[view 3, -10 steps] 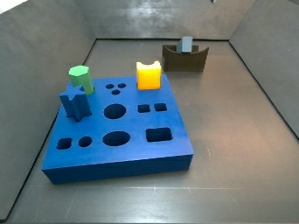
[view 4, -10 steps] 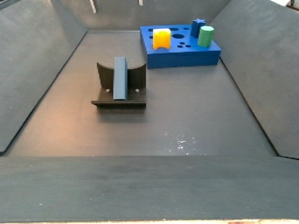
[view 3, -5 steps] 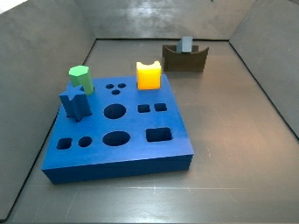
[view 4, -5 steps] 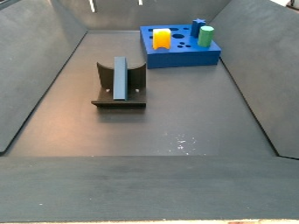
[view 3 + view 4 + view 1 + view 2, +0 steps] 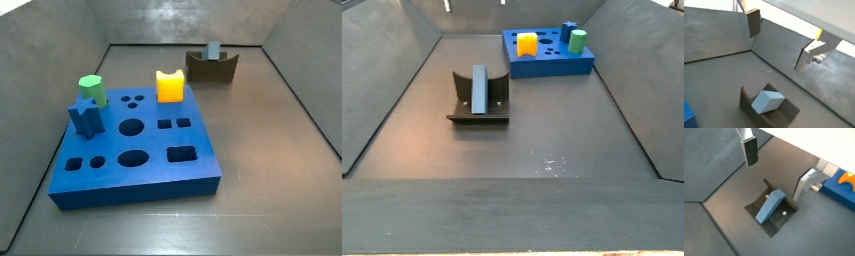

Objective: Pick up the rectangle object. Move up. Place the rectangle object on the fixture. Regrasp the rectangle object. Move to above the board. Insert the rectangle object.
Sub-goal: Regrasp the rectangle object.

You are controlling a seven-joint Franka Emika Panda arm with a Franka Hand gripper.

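Note:
The rectangle object (image 5: 213, 50) (image 5: 478, 88), a slim light grey-blue bar, rests in the notch of the dark fixture (image 5: 201, 68) (image 5: 476, 118), away from the board (image 5: 134, 150) (image 5: 549, 65). In both wrist views the gripper (image 5: 776, 50) (image 5: 774, 180) hangs well above the bar (image 5: 767, 101) (image 5: 771, 205) and fixture (image 5: 784, 114) (image 5: 761, 210). It is open, its fingers (image 5: 754, 22) (image 5: 750, 153) wide apart with nothing between them. In a wrist view a corner of the board (image 5: 841, 190) shows beside the gripper. The second side view shows only the tips of the fingers, at its top edge.
On the board stand a yellow block (image 5: 170, 86) (image 5: 527, 44), a green peg (image 5: 91, 88) (image 5: 577, 41) and a darker blue notched peg (image 5: 84, 120) (image 5: 569, 25). Sloping grey walls (image 5: 301, 90) (image 5: 389, 90) enclose the floor on all sides.

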